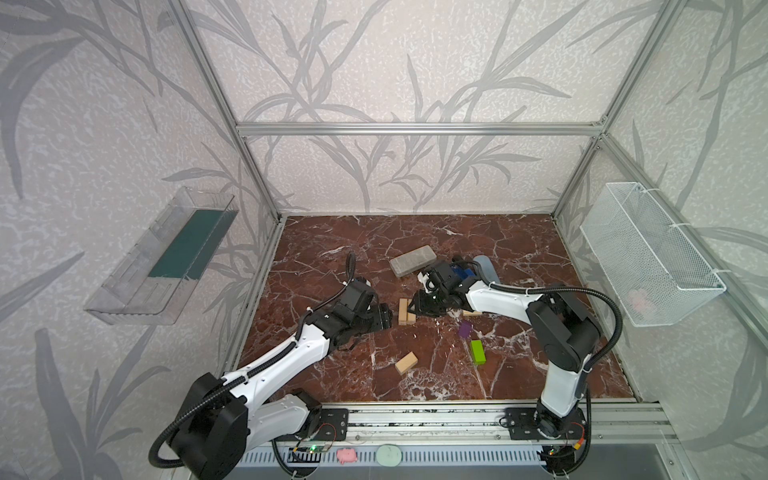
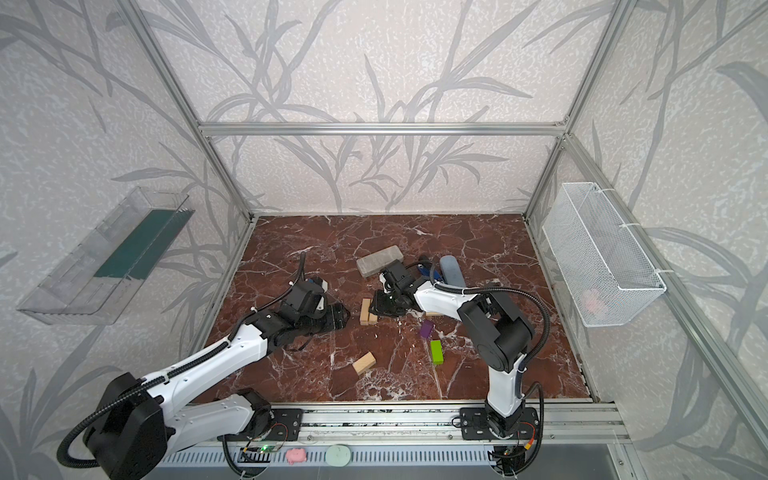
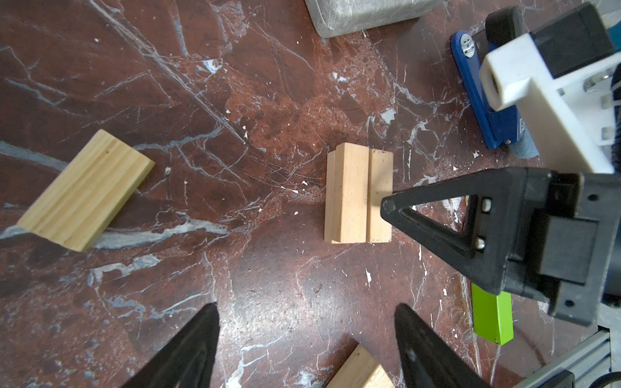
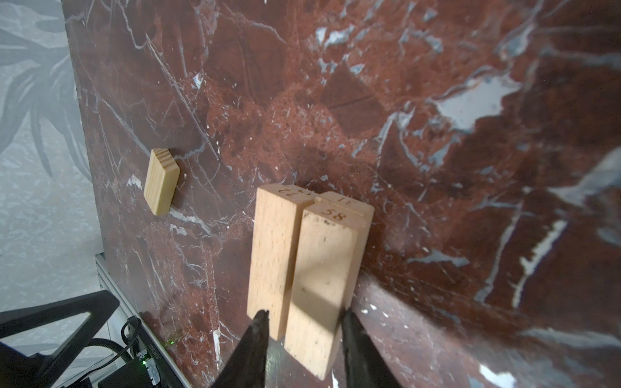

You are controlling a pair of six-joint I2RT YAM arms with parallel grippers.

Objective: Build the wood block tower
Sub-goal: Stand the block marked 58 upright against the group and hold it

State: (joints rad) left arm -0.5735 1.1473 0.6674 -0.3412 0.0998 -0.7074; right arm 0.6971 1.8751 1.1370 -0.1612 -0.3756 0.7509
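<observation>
Tower was three pale pieces packed lengthwise, near the grey slab, in front of it. Right gripper bracketed one piece, presumably to square it; clamped or merely touching, could not tell. Left gripper hung slightly farther from the slab, released and empty, probably to steady.

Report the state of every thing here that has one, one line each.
pale block cluster, three packed lengthwise, tops uneven.
left gripper, open, empty.
right gripper, straddles one end of the pale block cluster; grip unclear.
loose pale block, lying flat, alone.
purple block, lying loose.
lime green block, lying loose.
</observation>
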